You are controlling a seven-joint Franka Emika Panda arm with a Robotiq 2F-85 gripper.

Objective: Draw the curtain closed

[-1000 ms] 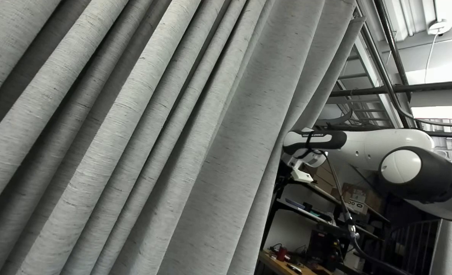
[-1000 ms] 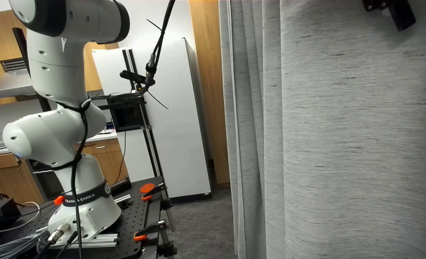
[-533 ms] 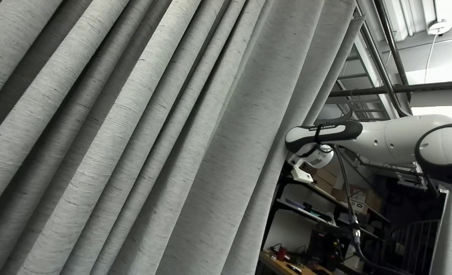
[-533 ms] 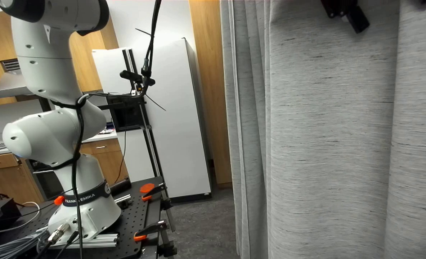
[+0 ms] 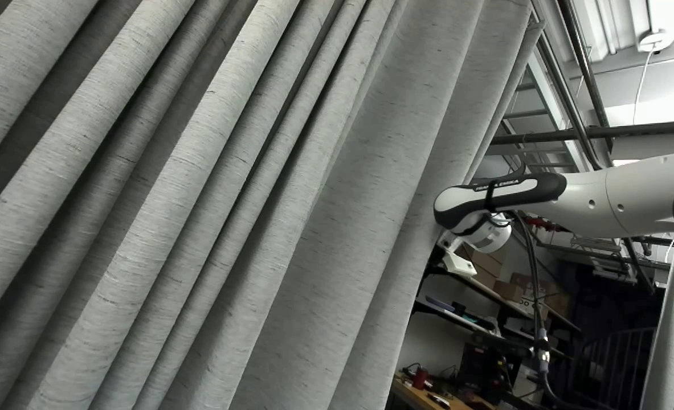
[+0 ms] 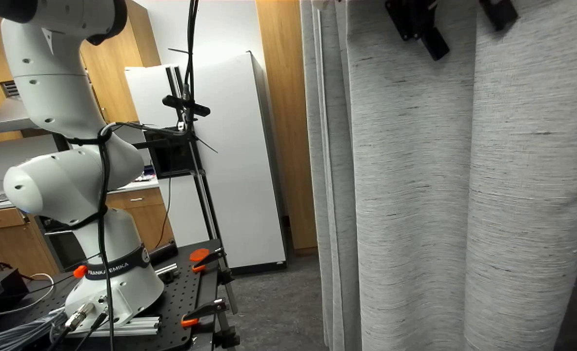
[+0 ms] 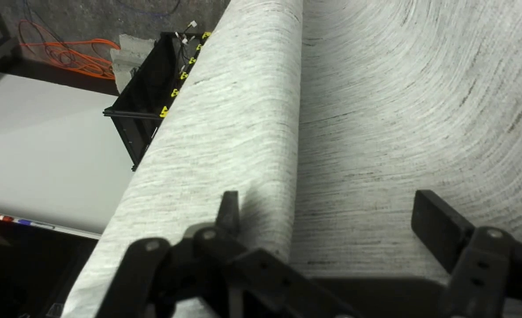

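Observation:
The curtain (image 5: 337, 216) is a very large light-grey woven drape with deep slanted folds. It fills most of an exterior view and the right half of an exterior view (image 6: 415, 195). My gripper (image 6: 469, 34) shows there at the top edge, its two black fingers apart in front of the fabric. In the wrist view the gripper (image 7: 327, 198) is open, and a rounded fold of the curtain (image 7: 261, 110) runs down beside the left finger, between the two fingers. The left finger casts a shadow on or dents that fold; I cannot tell which. The fingertips are not closed on fabric.
The robot base stands on a black perforated table (image 6: 186, 287) with orange-tipped clamps. A white fridge (image 6: 234, 161) stands behind it. Shelves (image 5: 485, 290) and a wooden desk (image 5: 422, 396) lie beyond the arm. A black crate (image 7: 146, 84) and orange cable (image 7: 75, 57) lie on the floor.
The arm has drawn back to the right in an exterior view; the curtain's near edge there shifted slightly right. In an exterior view the gripper and folds moved left, and the second finger came into view.

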